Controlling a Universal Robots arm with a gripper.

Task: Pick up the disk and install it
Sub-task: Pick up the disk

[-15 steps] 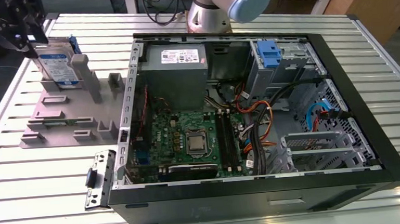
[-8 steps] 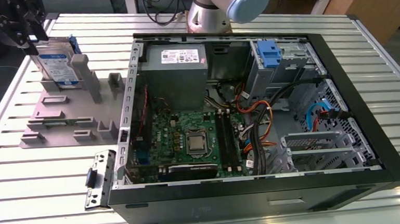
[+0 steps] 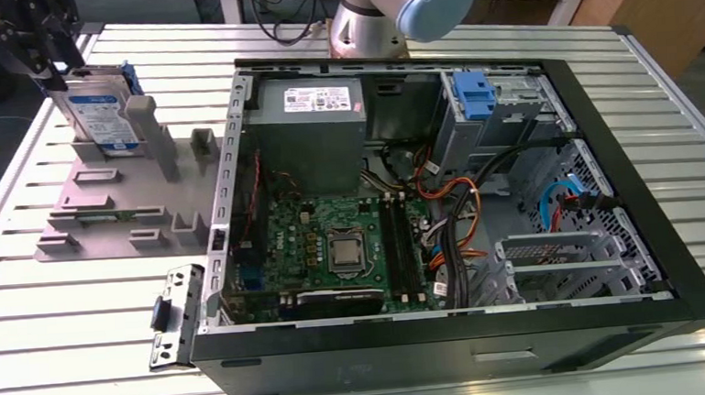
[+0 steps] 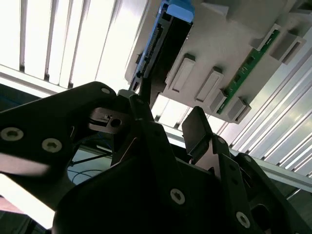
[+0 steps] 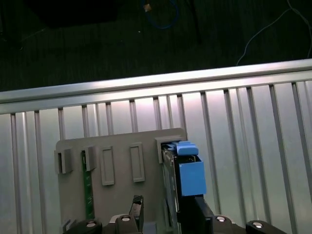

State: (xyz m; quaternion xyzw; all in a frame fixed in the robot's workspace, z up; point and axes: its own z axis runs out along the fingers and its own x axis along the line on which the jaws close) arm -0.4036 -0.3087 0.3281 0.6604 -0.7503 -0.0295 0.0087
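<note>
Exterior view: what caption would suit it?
Tool at the upright disk in a grey rack, beside an open computer case.

The bench [image 3: 41, 308] is ribbed bare metal with a bright sheen. Beside the computer case [image 3: 399, 364], matt black outside and dull grey sheet metal within, a matt grey plastic holder [image 3: 101, 190] carries the disk [image 3: 97, 117]: silver metal, glossy label, blue plastic bracket.

a slatted metal table [image 3: 82, 379] carries an open computer case [image 3: 460, 342], a grey holder plate [image 3: 95, 190] at the exterior view's left, and a small metal bracket [image 3: 173, 316] just beside the case.
</note>
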